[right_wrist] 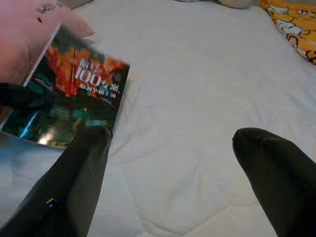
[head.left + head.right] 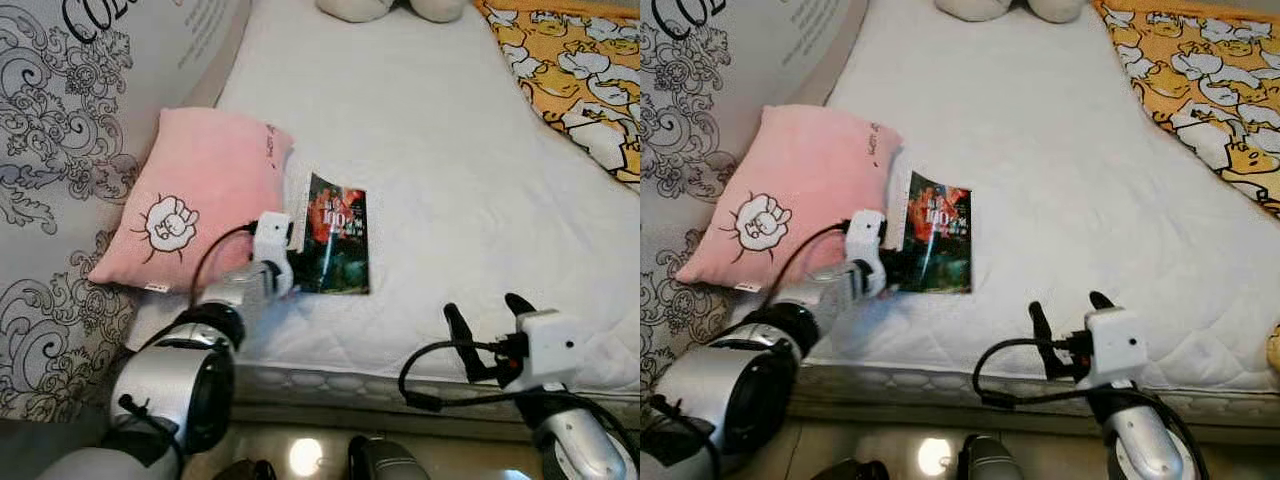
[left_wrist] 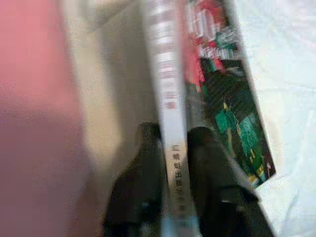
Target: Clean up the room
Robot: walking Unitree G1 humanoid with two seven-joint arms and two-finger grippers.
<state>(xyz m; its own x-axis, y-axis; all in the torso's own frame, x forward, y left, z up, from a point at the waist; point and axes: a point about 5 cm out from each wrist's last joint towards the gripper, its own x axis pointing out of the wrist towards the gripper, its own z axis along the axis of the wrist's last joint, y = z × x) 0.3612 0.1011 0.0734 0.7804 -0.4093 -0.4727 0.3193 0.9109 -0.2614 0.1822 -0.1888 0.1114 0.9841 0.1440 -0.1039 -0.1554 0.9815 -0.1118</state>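
Glossy book (image 2: 338, 236) lies on white bed (image 2: 450, 170), long axis away from us; our L gripper (image 3: 174, 148) pinches its spine edge w/ both fingers, R gripper (image 2: 490, 318) hovers spread apart.

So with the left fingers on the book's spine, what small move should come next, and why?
Probably lift the book straight up off the mattress. The left gripper is shut on its spine edge beside the pink pillow, and the book's far side is on the bed. The right gripper is open, apart from it.
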